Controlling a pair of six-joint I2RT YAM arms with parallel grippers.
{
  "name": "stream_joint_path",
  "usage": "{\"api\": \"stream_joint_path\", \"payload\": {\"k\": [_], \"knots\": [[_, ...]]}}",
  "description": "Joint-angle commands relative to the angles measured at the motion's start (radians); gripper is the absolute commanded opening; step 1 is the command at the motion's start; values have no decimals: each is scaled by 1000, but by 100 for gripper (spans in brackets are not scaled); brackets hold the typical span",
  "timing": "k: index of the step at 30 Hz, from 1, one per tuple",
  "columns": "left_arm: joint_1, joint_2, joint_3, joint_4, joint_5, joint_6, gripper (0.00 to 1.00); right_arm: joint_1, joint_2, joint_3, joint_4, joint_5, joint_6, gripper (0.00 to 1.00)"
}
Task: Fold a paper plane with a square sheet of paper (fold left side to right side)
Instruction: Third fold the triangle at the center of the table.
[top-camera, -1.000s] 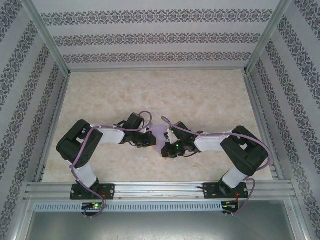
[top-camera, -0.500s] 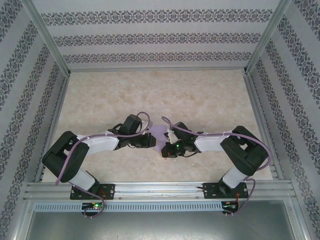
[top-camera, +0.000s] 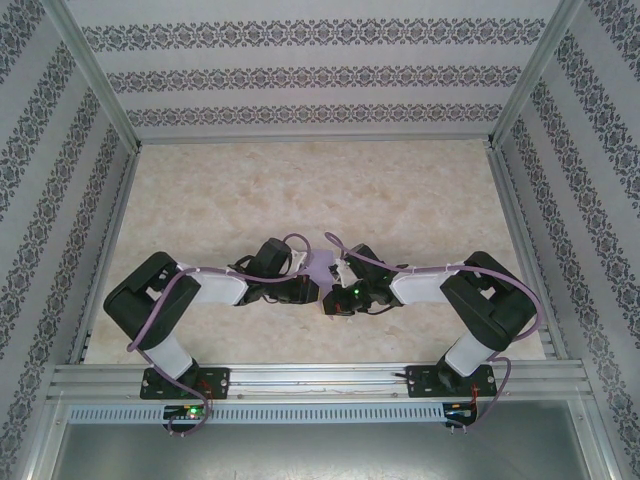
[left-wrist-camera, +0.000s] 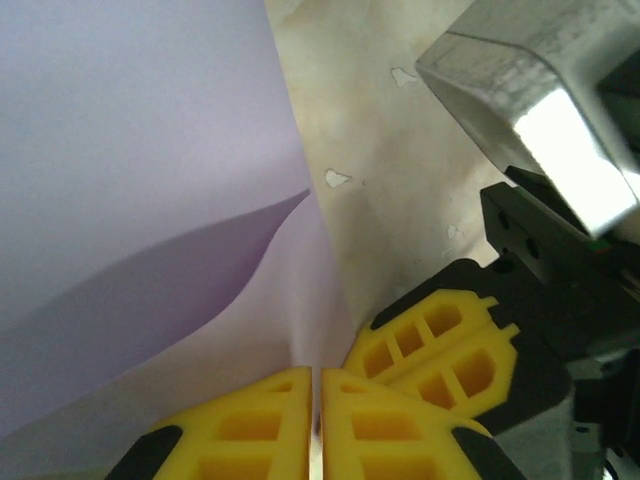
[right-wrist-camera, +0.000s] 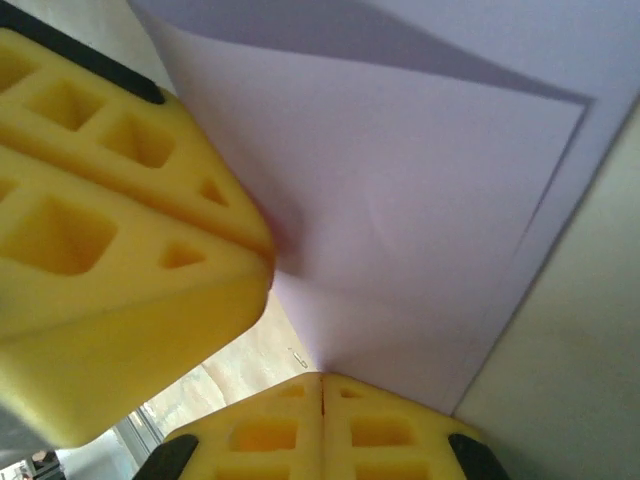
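Checking top view: left pincer (top-camera: 306, 286) and right pincer (top-camera: 334, 297) sit nose to nose, lilac sheet of paper (top-camera: 320, 267) between them. Left wrist: jaws slightly apart at the sheet's edge, sheet ahead-left. Right wrist: jaws together, clamped on the sheet, sheet ahead-right. Neither arm nearer, I judge.

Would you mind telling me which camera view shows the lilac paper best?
The right wrist view: the lilac paper shows its overlapping layers and edges up close. The left wrist view gives a broad curved surface; the top external view, a small distant patch.
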Motion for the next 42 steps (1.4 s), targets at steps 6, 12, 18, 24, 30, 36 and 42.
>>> {"api": "stream_joint_path", "payload": {"k": [6,12,18,24,30,36,42], "knots": [[-11,50,9,-1,-64,-4,9,-5,72,-39,-113,157,1,0],[-11,76,25,-62,-108,8,7,-5,70,-34,-139,161,-2,0],[-8,54,44,-151,-176,53,7,-6,76,-27,-158,162,-7,0],[19,36,38,-143,-180,67,7,-5,91,-17,-171,159,-10,0],[59,29,42,-144,-170,90,7,-2,93,-15,-176,160,-13,0],[101,21,48,-148,-165,112,7,-1,93,-15,-185,159,-18,0],[152,21,48,-144,-158,132,7,1,96,-12,-183,157,-19,0]]}}
